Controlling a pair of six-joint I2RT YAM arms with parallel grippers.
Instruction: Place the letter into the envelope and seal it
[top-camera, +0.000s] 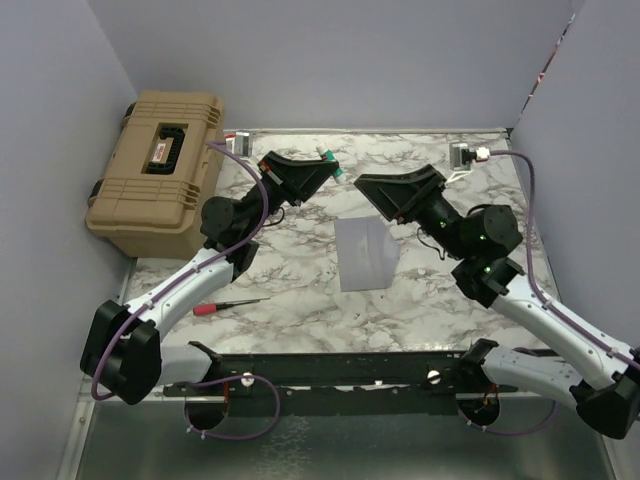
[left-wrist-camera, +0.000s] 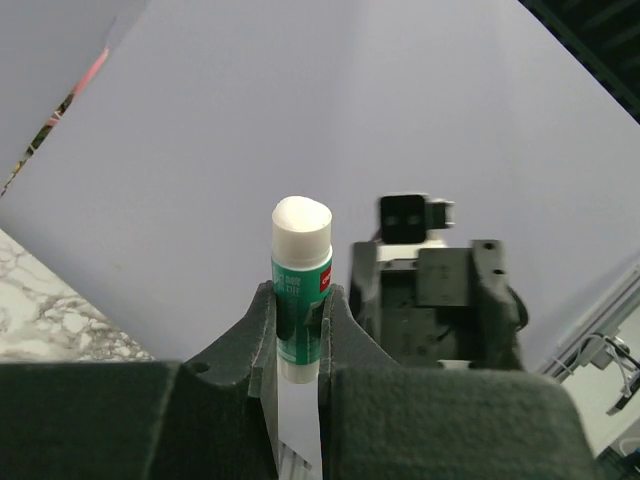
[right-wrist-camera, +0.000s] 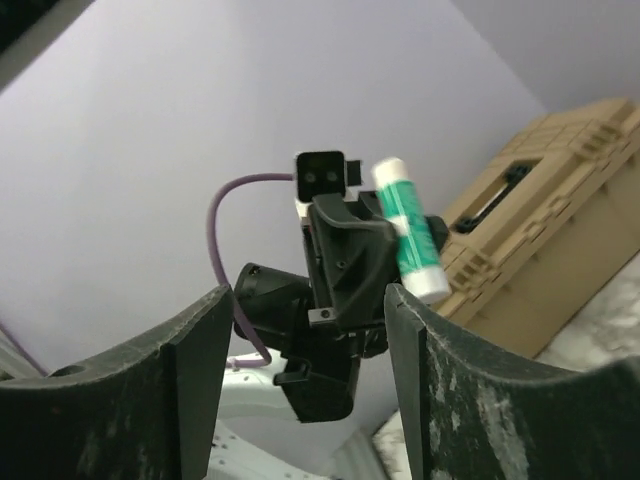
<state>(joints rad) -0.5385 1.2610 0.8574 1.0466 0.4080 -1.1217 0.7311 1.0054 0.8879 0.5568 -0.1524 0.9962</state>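
1. Pinching a glue stick (left-wrist-camera: 300, 285) in the left gripper (left-wrist-camera: 297, 315): jaws narrow, closed on the lower green barrel, white end sticking up past the fingertips (capped or bare glue: cannot tell).
2. Hanging that gripper clear above the table (top-camera: 300, 290) in the top view, at about 11 o'clock from the envelope (top-camera: 367, 255), nose pointing toward 3 o'clock.
3. Standing wide open on the right gripper (right-wrist-camera: 307, 300), with nothing between its fingers (right-wrist-camera: 200, 370). Raised as well, at about 1 o'clock from the envelope, nose pointing toward 9 o'clock.
4. Facing each other nose to nose, near but apart. Showing up in the right wrist view as a tilted glue stick at 1 o'clock on the left gripper's black body.
5. Lying flat on the marble top, about mid-table, between the two arms: the envelope, grey-lilac, long edges running 12 to 6. Sitting at 6 o'clock from the gap between the grippers, touched by neither.
6. Resting at the table's 10 o'clock corner: a tan hard case (top-camera: 160, 175). Lying at 8 o'clock from the envelope, just beside the left arm's white link: a red-handled screwdriver (top-camera: 225, 305), well apart from the envelope.
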